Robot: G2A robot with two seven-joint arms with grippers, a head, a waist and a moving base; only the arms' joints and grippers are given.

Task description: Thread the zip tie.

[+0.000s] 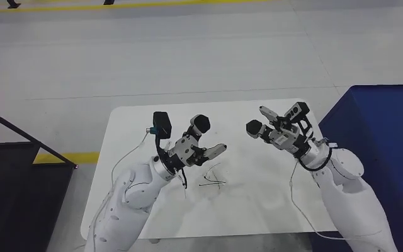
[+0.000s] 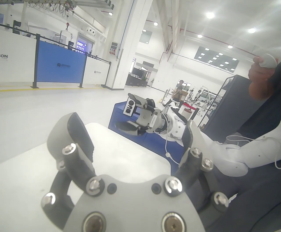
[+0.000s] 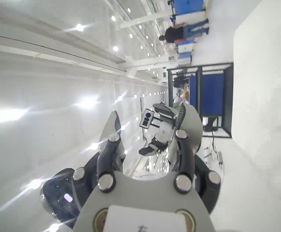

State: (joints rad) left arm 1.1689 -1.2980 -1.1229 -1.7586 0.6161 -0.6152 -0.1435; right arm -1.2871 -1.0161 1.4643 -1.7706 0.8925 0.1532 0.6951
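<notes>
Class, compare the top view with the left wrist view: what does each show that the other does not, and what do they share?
Top view adds: thin black zip tie lying loose on the white table. Left wrist view adds: bright round ceiling lights and a tall white pillar. Shared: the table, the open left gripper and open right gripper.

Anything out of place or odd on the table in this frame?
Nothing stands out. The zip tie lies loose on the table as thin dark crossing strands, too fine to check for damage. The left end effector beside it and the right end effector are open and empty.
</notes>
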